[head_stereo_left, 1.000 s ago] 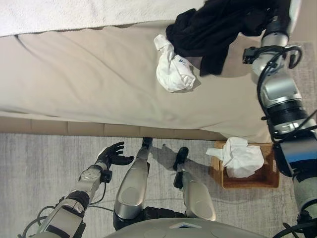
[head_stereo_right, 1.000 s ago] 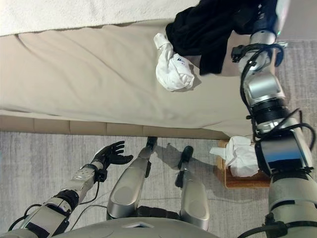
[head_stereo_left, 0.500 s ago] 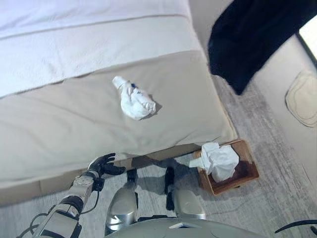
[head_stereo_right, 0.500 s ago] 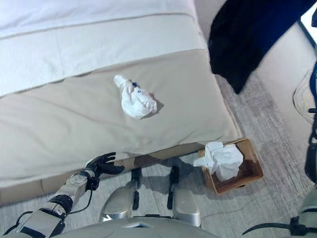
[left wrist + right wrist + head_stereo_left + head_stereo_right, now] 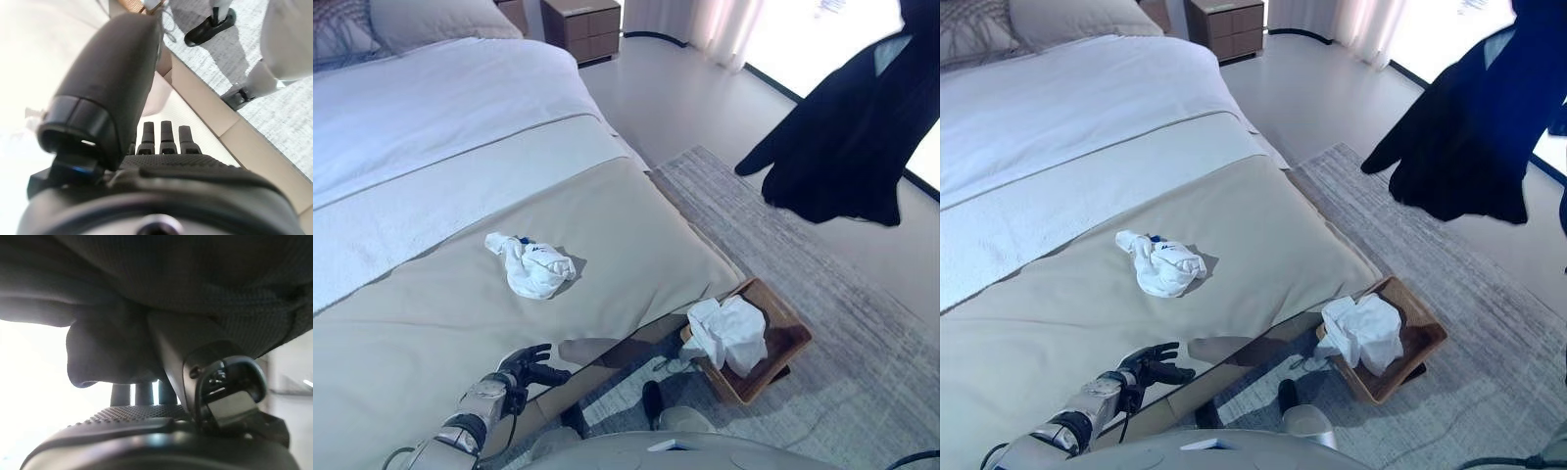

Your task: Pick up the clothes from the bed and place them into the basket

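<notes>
A black garment [image 5: 847,147] hangs in the air at the upper right, over the floor beyond the bed's corner. In the right wrist view my right hand [image 5: 146,423] is shut on this black cloth [image 5: 146,298], its thumb pressed into the folds. A crumpled white garment [image 5: 533,266] lies on the beige bed cover [image 5: 431,333]. The brown basket [image 5: 785,351] stands on the rug by the bed's corner and holds a white cloth [image 5: 724,331]. My left hand [image 5: 527,366] is open and holds nothing, low by the bed's near edge.
A grey rug [image 5: 862,313] lies beside the bed under the basket. A white blanket [image 5: 421,147] covers the bed's far half, with a pillow [image 5: 421,20] at its head. A wooden nightstand [image 5: 579,22] stands behind the bed. Bright windows line the far right.
The camera has swung up and to the right. The black garment has left the bed and now hangs from my right hand over the floor. The left hand stays low and open.
</notes>
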### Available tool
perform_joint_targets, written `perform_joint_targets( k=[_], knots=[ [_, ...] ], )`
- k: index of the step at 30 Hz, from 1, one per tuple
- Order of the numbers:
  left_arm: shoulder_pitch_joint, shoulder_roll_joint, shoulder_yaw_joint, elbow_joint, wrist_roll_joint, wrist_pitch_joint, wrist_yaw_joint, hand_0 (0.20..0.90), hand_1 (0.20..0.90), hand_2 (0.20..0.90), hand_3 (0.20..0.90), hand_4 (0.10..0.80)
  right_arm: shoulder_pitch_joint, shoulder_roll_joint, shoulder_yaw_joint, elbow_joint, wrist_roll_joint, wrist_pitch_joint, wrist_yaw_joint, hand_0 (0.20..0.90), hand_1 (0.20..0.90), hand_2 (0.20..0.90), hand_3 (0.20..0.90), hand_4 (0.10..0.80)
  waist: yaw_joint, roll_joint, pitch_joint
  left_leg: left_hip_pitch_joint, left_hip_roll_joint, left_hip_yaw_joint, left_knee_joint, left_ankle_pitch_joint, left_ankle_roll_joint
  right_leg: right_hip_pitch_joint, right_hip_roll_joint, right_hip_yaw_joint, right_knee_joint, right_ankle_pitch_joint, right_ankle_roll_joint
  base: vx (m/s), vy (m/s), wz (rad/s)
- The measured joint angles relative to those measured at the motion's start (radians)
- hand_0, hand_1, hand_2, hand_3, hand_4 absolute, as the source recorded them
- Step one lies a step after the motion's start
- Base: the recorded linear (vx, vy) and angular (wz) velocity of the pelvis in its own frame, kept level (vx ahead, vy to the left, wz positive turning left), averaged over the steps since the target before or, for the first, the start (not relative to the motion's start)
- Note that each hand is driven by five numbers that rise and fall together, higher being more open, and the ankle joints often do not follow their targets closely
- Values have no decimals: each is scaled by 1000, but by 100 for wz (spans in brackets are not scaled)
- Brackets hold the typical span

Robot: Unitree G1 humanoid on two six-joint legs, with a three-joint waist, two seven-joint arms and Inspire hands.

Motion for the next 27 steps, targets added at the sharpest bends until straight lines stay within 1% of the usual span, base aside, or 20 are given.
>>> perform_joint_targets(
  k=[1, 2, 4, 7, 10, 12, 14, 16, 17, 19, 24, 25, 26, 27],
  knots=[
    [10, 0, 0, 0, 0, 0, -2, 900, 900, 900, 900, 800, 71, 33, -33, 0, -17, 12, 12, 300, 300, 300, 200, 100, -6, 9, -2, -3, 3, 5, 0, 1, 0, -5, 2, 6, 1, 0, 0, -90, -23, -18],
    [21, -1, 0, 0, 0, 0, -2, 900, 900, 900, 900, 800, 113, 57, -36, 1, -17, 33, 17, 300, 300, 300, 200, 100, -11, 17, -5, -3, 4, 10, 0, 1, 0, -9, 4, 14, 1, 1, 0, -110, -29, -20],
    [27, 0, -14, 1, 0, 0, -4, 900, 900, 900, 900, 800, 217, 130, -94, 2, -48, 37, 23, 300, 300, 300, 200, 100, -19, 29, -7, -4, 5, 17, 0, 6, 8, -17, 8, 21, 6, 1, -1, -88, -25, -12],
    [26, -14, -18, -1, 0, -4, -7, 900, 900, 900, 900, 800, 342, 221, -101, 4, -83, 41, 47, 300, 300, 300, 200, 100, -44, 61, 4, -7, 6, 20, 0, 6, 9, -20, 7, 26, 6, 1, -1, -55, -45, -4],
    [18, -30, -18, -6, 0, -5, -6, 900, 900, 900, 900, 800, 401, 280, -101, 6, -124, 43, 96, 300, 300, 300, 200, 100, -63, 98, 30, -5, 5, 24, 0, 8, 6, -20, 5, 30, 6, 2, -2, -56, -50, -4],
    [13, -39, -18, -15, 0, -5, -7, 900, 900, 900, 900, 800, 423, 295, -91, 19, -148, 49, 124, 300, 300, 300, 200, 100, -67, 124, 47, -5, 3, 26, 0, 8, 6, -20, 4, 33, 5, 3, -2, -96, -42, -4],
    [1, -44, -19, -33, 0, -6, -6, 900, 900, 900, 900, 800, 419, 296, -72, 64, -176, 55, 148, 300, 300, 300, 200, 100, -63, 146, 71, -8, 2, 27, 1, 9, 6, -25, 4, 33, 5, 3, -2, -159, -23, -1],
    [-9, -45, -31, -43, 0, -12, 0, 900, 900, 900, 900, 800, 409, 300, -66, 92, -201, 60, 152, 300, 300, 300, 200, 100, -60, 157, 77, -29, 2, 28, 1, 10, 7, -49, 4, 36, 10, 4, -4, -118, -1, -3],
    [-22, -45, -40, -43, -1, -17, 2, 900, 900, 900, 900, 800, 389, 301, -60, 114, -210, 62, 156, 300, 300, 300, 200, 100, -60, 167, 91, -36, -2, 30, 5, 16, 7, -59, 4, 39, 13, 12, 2, -119, 0, -11],
    [-49, -46, -57, -45, -2, -27, 9, 900, 900, 900, 900, 800, 316, 301, -23, 175, -220, 63, 157, 300, 300, 300, 200, 100, -61, 172, 136, -44, -7, 38, 5, 19, 10, -75, 2, 48, 18, 14, 2, -120, 6, -13],
    [-98, -55, -97, -53, -4, -53, 11, 900, 900, 900, 900, 800, 176, 301, 31, 256, -237, 64, 137, 300, 300, 300, 200, 100, -59, 200, 196, -84, -11, 53, 5, 30, 15, -124, -8, 59, 21, 27, 6, -74, 3, -7],
    [-106, -57, -98, -73, -5, -54, 11, 900, 900, 900, 900, 800, 141, 301, 44, 265, -238, 64, 133, 300, 300, 300, 200, 100, -59, 214, 217, -90, -13, 54, 5, 31, 16, -129, -10, 59, 21, 27, 5, 0, 0, 0],
    [-109, -57, -98, -81, -6, -58, 10, 900, 900, 900, 900, 800, 132, 301, 46, 265, -239, 64, 132, 300, 300, 300, 200, 100, -58, 221, 224, -92, -13, 54, 5, 31, 16, -132, -10, 59, 21, 27, 5, -25, -38, 0],
    [-114, -57, -97, -90, -13, -73, 11, 900, 900, 900, 900, 800, 112, 301, 57, 265, -248, 68, 129, 300, 300, 300, 200, 100, -51, 234, 234, -101, -13, 55, 5, 33, 15, -142, -10, 59, 21, 28, 5, -29, -46, 0]
  ],
)
